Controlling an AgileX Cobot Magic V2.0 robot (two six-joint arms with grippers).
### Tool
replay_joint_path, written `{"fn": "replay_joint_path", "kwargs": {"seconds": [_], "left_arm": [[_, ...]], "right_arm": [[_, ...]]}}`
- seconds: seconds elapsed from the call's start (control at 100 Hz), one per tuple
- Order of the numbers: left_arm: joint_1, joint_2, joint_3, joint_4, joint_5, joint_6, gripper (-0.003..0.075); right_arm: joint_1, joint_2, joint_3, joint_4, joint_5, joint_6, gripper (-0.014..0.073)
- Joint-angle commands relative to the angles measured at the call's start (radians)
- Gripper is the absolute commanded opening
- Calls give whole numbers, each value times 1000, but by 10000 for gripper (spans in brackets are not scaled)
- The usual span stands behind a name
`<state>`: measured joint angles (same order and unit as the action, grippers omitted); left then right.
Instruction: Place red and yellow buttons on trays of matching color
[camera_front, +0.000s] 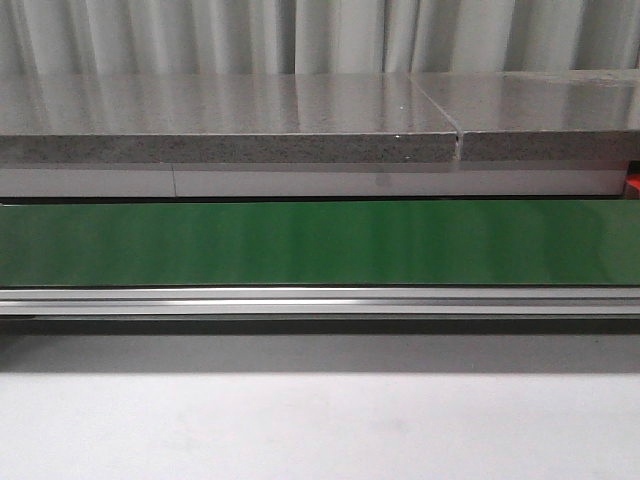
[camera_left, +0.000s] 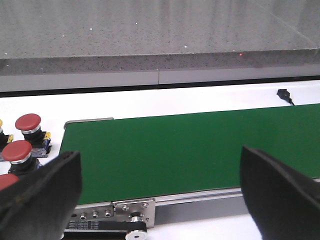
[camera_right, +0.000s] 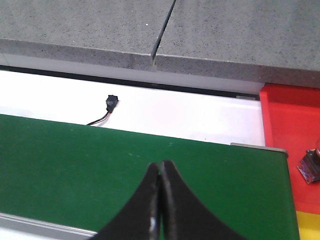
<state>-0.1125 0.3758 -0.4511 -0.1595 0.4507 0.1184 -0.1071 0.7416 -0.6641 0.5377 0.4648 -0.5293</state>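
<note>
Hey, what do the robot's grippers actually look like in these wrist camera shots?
Both are black. The left gripper shows two broad, matte, wedge-shaped fingers with rounded edges and a slightly rough surface. The right gripper shows two slimmer, smoother fingers tapering to narrow curved tips, with a faint sheen. No cables, labels or markings are visible on either, and the arms themselves are out of view.
</note>
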Motion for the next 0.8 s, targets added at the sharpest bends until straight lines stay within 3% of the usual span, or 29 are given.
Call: {"fn": "replay_joint_path", "kwargs": {"seconds": [0.0, 0.07, 0.19, 0.39, 0.61, 0.79], "left_arm": [[-8, 5, -26, -16, -66, -7, 652], [-8, 5, -26, -16, -68, -13, 652], [15, 15, -55, 23, -66, -140, 652], [157, 149, -185, 277, 4, -500, 652], [365, 425, -326, 299, 87, -515, 652], [440, 646, -407, 255, 114, -515, 652]], "right_arm": [[1, -9, -26, 18, -52, -8, -67], [1, -9, -26, 18, -52, -8, -67], [1, -9, -26, 18, -52, -8, -67], [1, -9, -26, 18, -52, -8, -67], [1, -9, -26, 18, -52, -8, -67], [1, -9, -26, 18, -52, -8, -67]]}}
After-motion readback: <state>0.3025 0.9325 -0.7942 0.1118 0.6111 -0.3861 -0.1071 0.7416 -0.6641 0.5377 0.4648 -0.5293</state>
